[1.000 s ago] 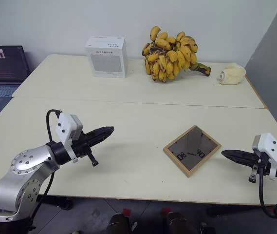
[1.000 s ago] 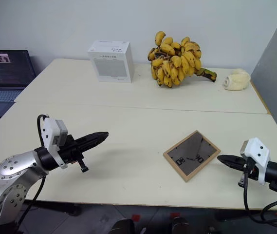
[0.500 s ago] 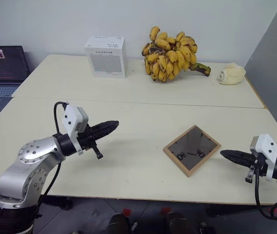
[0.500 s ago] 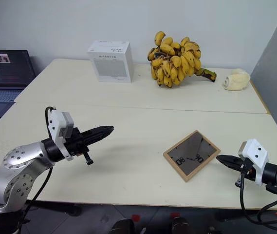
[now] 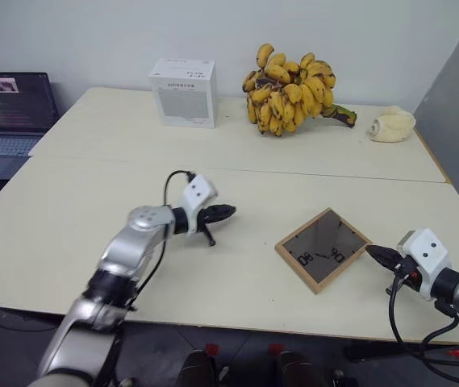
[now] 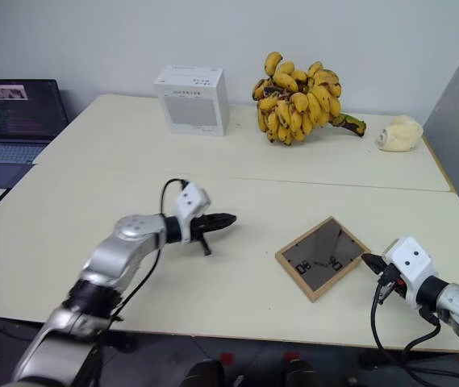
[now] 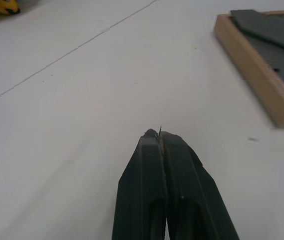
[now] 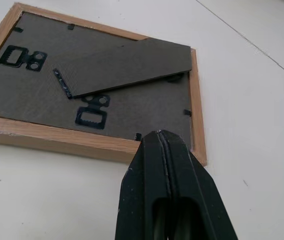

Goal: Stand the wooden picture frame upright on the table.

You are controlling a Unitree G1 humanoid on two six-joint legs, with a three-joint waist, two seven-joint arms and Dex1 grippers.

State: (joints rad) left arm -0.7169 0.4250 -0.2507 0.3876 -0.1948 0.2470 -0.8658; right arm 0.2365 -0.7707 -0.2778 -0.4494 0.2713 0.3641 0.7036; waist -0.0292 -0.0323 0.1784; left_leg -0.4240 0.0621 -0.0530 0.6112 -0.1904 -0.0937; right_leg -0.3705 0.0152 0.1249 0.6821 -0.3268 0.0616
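Lying face-down on the table (image 5: 92, 201), wooden picture frame (image 5: 323, 249).

Left gripper (image 5: 227, 213) reaches forward, fingers pressed together — right gripper (image 5: 373, 252) likewise closed, pointing inward.

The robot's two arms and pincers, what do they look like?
Both arms have silver-grey metal links; the left arm shows round joint housings with small bolts. Each wrist carries a white boxy camera module and a looping black cable. The left pincer and right pincer are each two tapered black fingers.
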